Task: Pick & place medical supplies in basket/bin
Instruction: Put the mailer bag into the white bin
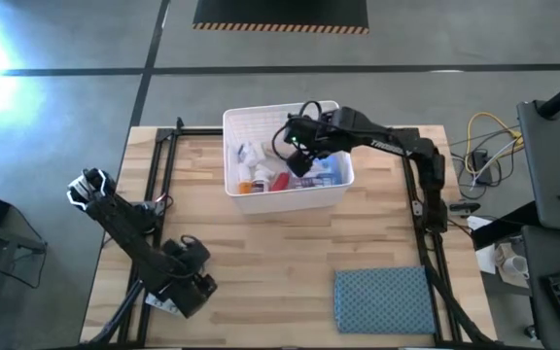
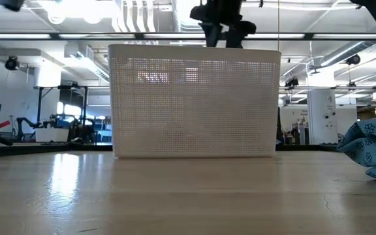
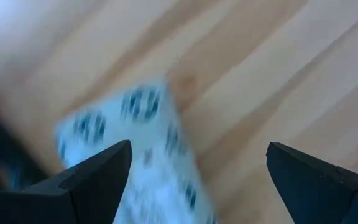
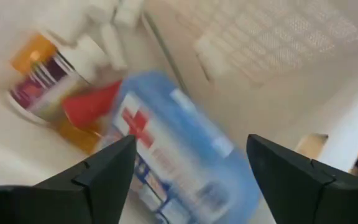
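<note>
Under the left gripper, fingers spread wide: white patterned packet flat on the wooden table, long side slanting between the fingers. Far off over the white gridded plastic basket: right gripper, open and empty, blue first-aid box right below.

The wooden desk has pale planks running across it and a dark metal frame along its left and right sides. A blue-grey patterned cloth lies flat on the desk's near right corner, well apart from everything else on the planks; in the low view it shows crumpled at the right edge. Beyond the desk's right side, yellow and white cables lie looped on the grey floor. Past the far edge, a black mat with striped edging lies on that floor.
</note>
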Tool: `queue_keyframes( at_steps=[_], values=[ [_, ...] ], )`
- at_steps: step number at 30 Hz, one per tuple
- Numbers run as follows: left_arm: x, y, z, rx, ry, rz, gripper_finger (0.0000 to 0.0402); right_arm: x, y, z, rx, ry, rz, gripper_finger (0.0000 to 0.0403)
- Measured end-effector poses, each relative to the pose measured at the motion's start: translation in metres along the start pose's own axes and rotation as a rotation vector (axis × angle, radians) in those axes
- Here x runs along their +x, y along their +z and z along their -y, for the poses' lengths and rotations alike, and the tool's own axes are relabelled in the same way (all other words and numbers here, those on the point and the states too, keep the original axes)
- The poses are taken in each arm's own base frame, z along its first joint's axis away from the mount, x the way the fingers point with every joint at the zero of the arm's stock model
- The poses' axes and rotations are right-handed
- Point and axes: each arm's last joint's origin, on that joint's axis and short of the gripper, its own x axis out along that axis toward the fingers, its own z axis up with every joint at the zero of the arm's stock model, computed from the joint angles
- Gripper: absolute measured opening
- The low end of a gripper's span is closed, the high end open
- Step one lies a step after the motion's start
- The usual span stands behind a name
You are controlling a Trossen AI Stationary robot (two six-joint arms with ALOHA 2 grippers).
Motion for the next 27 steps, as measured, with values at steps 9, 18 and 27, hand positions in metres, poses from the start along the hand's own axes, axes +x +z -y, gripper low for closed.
queue_keyframes(
  at_steps=[9, 18, 27],
  values=[
    [0.026, -0.029, -0.005, -0.244, 0.092, -0.369, 0.0349, 0.017, -0.015, 0.003, -0.119, -0.052, -0.073, 0.0308],
    [0.054, -0.031, -0.005, -0.358, 0.143, -0.388, 0.0349, 0.018, -0.019, 0.005, -0.144, -0.034, -0.023, 0.0301],
    [0.068, -0.036, -0.004, -0.306, 0.377, -0.471, 0.0297, 0.02, -0.016, 0.004, -0.185, -0.017, 0.008, 0.0301]
  ],
)
